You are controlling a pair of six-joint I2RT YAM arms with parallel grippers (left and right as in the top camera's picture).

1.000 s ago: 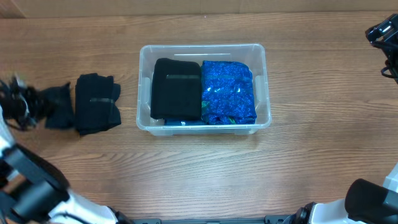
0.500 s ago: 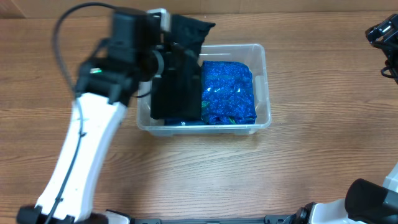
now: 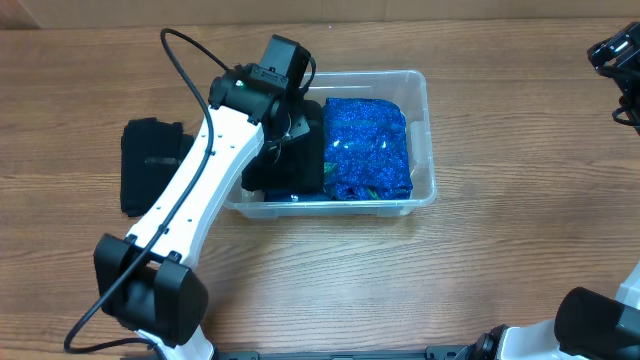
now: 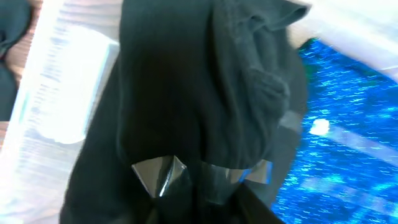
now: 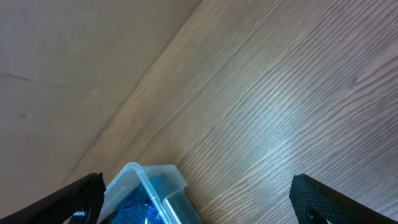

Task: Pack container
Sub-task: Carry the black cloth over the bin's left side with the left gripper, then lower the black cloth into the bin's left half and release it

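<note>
The clear container (image 3: 428, 150) stands at the table's middle. Its right half holds a blue glittery folded garment (image 3: 366, 145) and its left half a black folded garment (image 3: 290, 175). My left gripper (image 3: 285, 132) reaches into the left half and is shut on a crumpled black garment (image 4: 249, 81), which lies on the folded black one (image 4: 149, 93). The blue garment also shows in the left wrist view (image 4: 348, 137). My right gripper (image 3: 615, 52) hangs open and empty at the far right. Its wrist view (image 5: 199, 208) shows the container's corner (image 5: 155, 177).
Another black folded garment (image 3: 150, 168) lies on the wooden table left of the container. My white left arm (image 3: 190, 190) slants over the container's left wall. A pale wall borders the table's far edge (image 5: 74, 56).
My left arm took a small black garment from the table's left side and swung it over the container. It has since lowered into the left half.
</note>
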